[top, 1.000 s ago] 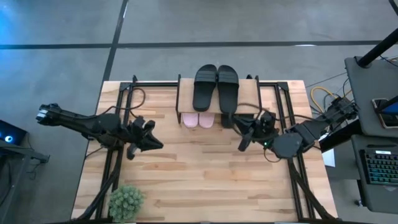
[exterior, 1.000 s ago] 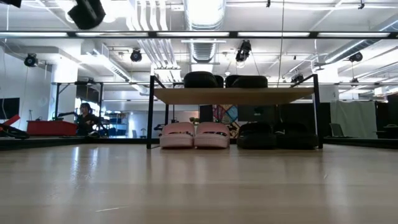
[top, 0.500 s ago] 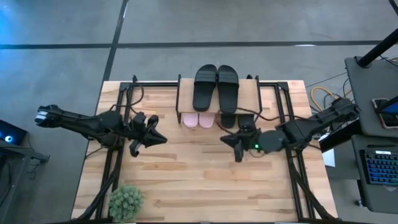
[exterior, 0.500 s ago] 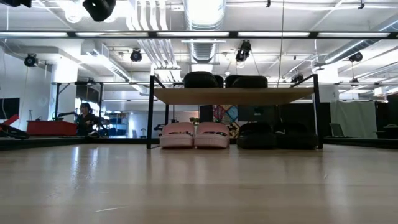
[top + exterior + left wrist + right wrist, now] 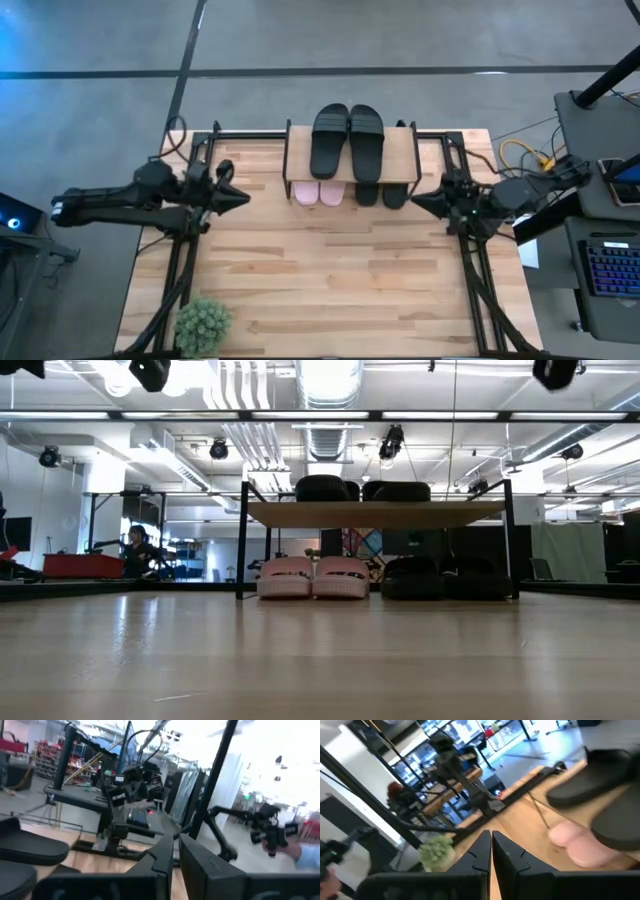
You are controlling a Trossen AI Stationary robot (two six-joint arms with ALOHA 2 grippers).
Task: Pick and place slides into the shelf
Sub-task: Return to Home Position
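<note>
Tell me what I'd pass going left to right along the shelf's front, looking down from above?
First the left arm, jaws shut → two pink slides → two black slides poking out under the shelf → right arm, jaws shut.

Left arm (image 5: pixel 120 202): reaches in from 9 o'clock, folded back sharply at the elbow | left gripper (image 5: pixel 232 197): points to 3 o'clock, fingers (image 5: pixel 157 862) pressed together, empty | Right arm (image 5: pixel 520 190): comes in from 3 o'clock, elbow bent | right gripper (image 5: pixel 420 203): points to 9 o'clock, fingers (image 5: pixel 481 851) together, empty
</note>
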